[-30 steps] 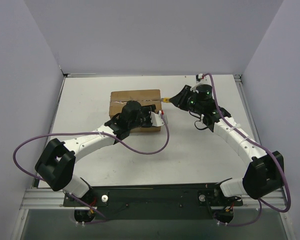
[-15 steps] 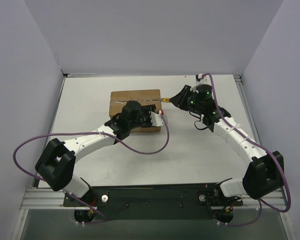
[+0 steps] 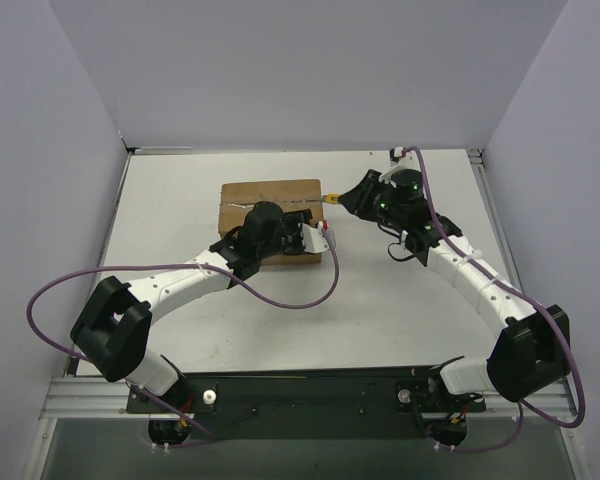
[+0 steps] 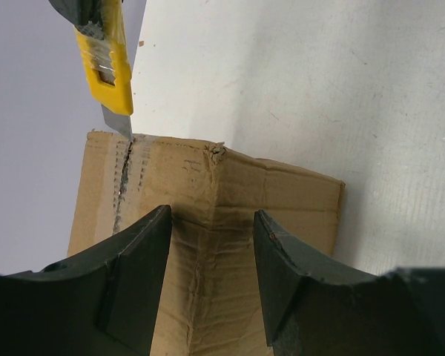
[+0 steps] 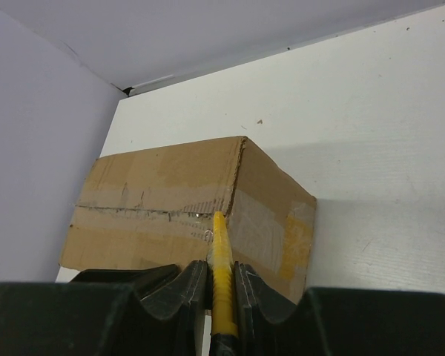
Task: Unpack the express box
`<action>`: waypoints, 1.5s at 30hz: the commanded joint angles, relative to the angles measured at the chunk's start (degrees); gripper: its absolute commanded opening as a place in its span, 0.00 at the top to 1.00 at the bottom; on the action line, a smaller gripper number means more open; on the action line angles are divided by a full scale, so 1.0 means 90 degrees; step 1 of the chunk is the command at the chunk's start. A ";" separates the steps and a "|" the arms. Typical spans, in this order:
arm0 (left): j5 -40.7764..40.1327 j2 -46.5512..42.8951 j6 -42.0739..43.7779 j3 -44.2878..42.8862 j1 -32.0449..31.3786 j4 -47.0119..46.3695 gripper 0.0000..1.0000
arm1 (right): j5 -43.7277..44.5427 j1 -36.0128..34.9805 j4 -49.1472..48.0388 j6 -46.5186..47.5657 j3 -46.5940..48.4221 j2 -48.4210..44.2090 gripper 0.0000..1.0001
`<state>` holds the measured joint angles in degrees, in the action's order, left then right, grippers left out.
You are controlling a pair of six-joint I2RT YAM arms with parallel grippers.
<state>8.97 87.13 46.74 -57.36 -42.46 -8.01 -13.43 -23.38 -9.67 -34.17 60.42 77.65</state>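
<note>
A yellow utility knife (image 4: 109,63) is seen with a short grey blade (image 4: 119,120) extended from its tip. A white table (image 3: 380,310), marked with faint scuffs, is enclosed on three sides by pale lilac walls (image 3: 310,70). A black mounting plate (image 3: 300,392) is fixed along the near edge, beside an aluminium rail (image 3: 80,405).

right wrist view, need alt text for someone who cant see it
The right jaws, at the bottom edge, clamp a yellow utility knife whose tip meets the taped seam at the top edge of the brown express box. The box sits on a white table near a pale wall.
</note>
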 commanded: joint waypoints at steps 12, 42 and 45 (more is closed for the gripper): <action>-0.0059 0.0074 -0.0086 -0.0121 -0.0048 -0.0340 0.43 | 0.0213 -0.0059 -0.0215 0.0213 0.0200 -0.0190 1.00; -0.0908 0.0660 -0.1209 -0.0550 -0.0097 -0.0868 0.48 | -0.0558 -0.0059 0.1660 0.0447 0.0991 0.0093 1.00; -0.0948 0.0719 -0.1268 -0.0570 -0.0097 -0.0916 0.48 | -0.0558 -0.0049 0.1874 0.0574 0.1060 0.0015 1.00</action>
<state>3.22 92.18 38.11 -60.16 -43.44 -13.32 -15.03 -23.64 2.79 -30.55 67.22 79.31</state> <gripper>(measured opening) 0.524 0.179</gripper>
